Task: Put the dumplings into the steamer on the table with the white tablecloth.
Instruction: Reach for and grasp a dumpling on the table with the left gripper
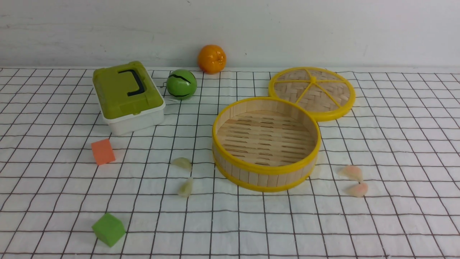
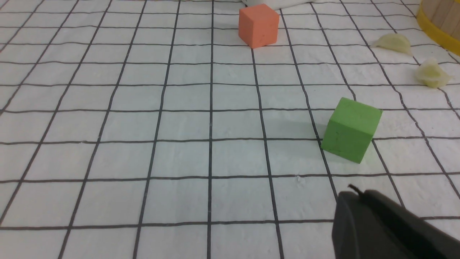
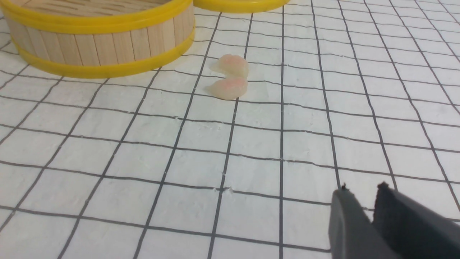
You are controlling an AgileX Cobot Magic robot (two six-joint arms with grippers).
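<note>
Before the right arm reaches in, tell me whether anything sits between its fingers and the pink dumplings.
Nothing visible does. Only bare tablecloth lies between the right fingers and the two pink dumplings. From there, the steamer wall beside them is the only thing to clear, likely by lifting over its rim.

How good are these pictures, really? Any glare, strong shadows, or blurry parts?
Front view: soft, even light, faint shadows, a slight sheen on the green ball and the orange. Left wrist view: the green cube throws a pale shadow beside it; the left gripper is dark and soft-edged. Right wrist view: the pink dumplings are sharp, the right gripper slightly blurred.
</note>
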